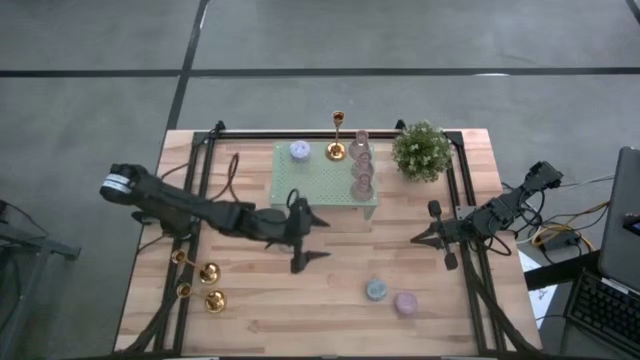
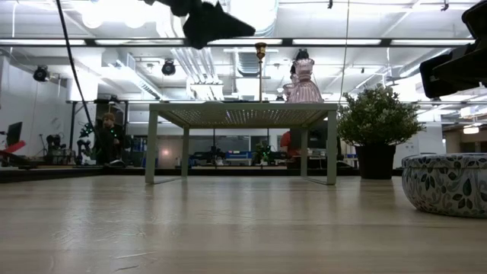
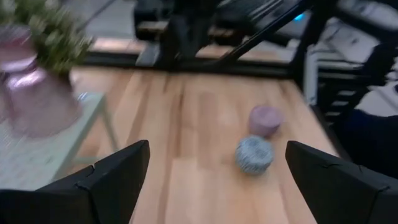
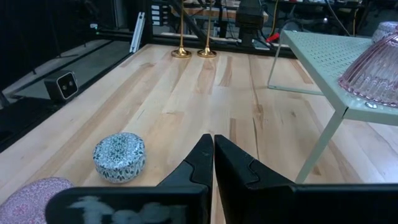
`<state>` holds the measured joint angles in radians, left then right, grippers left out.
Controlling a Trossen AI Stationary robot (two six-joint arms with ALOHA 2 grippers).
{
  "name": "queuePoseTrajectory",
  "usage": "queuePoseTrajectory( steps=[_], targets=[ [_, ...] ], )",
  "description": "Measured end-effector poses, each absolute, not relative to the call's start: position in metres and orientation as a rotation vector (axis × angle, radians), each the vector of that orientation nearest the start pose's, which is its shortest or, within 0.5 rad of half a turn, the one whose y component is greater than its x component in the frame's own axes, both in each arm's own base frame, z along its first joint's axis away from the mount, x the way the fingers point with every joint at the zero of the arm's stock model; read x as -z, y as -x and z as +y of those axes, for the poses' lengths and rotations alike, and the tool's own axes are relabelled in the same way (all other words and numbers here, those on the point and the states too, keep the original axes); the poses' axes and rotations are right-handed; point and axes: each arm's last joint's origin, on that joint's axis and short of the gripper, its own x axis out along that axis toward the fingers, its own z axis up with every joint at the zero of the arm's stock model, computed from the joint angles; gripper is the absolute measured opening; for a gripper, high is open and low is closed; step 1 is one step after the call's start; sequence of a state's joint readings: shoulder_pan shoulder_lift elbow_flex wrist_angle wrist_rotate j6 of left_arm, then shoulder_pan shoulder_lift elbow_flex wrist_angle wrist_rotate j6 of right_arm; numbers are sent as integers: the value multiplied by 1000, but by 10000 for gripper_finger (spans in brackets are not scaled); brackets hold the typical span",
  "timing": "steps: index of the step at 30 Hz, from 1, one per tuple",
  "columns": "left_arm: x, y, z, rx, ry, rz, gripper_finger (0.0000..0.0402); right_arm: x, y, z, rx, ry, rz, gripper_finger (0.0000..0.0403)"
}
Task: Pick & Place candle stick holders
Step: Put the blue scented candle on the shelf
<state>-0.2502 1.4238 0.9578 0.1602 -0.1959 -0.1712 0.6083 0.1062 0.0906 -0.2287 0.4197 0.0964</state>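
One gold holder [image 1: 337, 136] stands on the green stand [image 1: 320, 180], two holders [image 1: 200, 285] stand at the wood counter's [image 1: 330, 300] left edge, left jaws [image 1: 308, 237] wide and empty, right jaws [image 1: 420, 238] shut, grey floor [image 1: 400, 40] around

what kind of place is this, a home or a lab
Most likely a robotics lab or open workshop, not a home. Two robot arms work at a wooden table on a bare concrete floor, and the low view shows exposed ceiling ducts, strip lights and cluttered workstations behind it.
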Motion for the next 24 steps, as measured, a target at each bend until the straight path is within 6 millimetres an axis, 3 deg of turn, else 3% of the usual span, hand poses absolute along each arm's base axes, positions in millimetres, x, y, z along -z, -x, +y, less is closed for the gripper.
queuePoseTrajectory(
  steps=[7,24],
  targets=[
    [-271,-325,-99,123,86,211,381,-165,-85,45,-178,27,222,8],
    [-221,-422,-135,158,-35,305,381,-165,-85,45,-177,26,222,8]
  ],
)
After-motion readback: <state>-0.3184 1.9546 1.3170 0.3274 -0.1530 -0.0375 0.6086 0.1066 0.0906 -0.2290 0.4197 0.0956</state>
